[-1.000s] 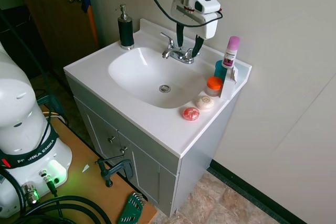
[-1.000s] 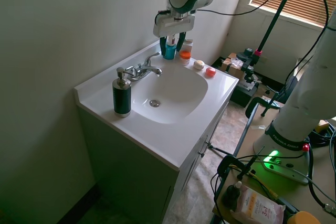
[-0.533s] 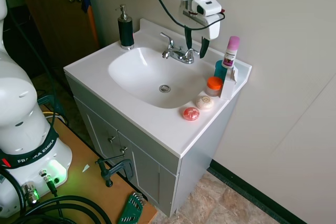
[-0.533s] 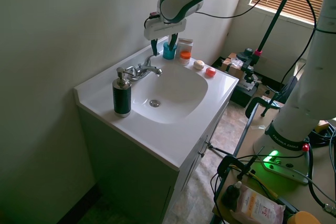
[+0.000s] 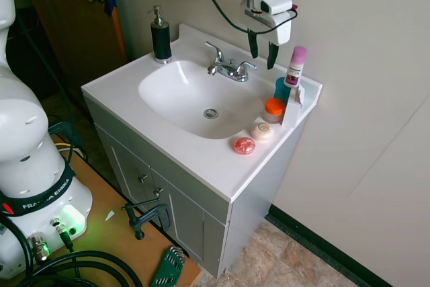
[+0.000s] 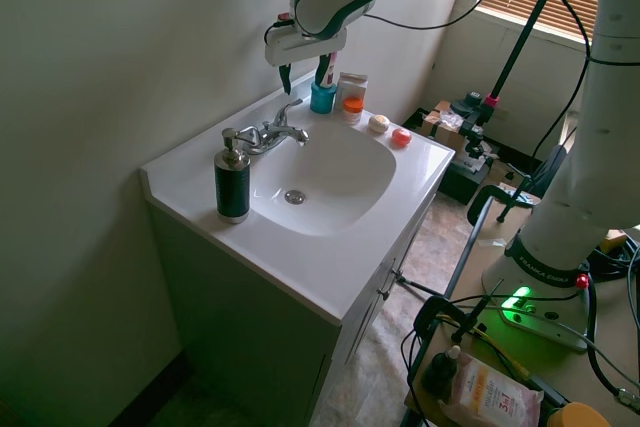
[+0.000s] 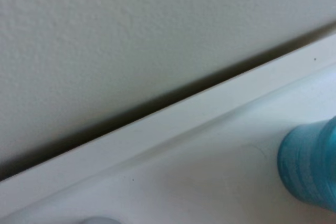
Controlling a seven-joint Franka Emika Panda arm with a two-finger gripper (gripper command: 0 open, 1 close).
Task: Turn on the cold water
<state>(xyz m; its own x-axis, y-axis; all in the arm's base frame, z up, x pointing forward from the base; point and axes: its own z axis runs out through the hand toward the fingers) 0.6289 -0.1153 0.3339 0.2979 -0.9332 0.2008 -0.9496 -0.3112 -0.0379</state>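
The gripper [image 5: 262, 48] hangs open and empty by the wall, above and behind the faucet [image 5: 228, 68], between it and the teal cup [image 5: 281, 89]. The cold lever [image 5: 246, 65] sits on that side of the spout, pointing toward the cup, clear of the fingers. It should drop beside the lever's tip and sweep it gently, without nudging the cup.
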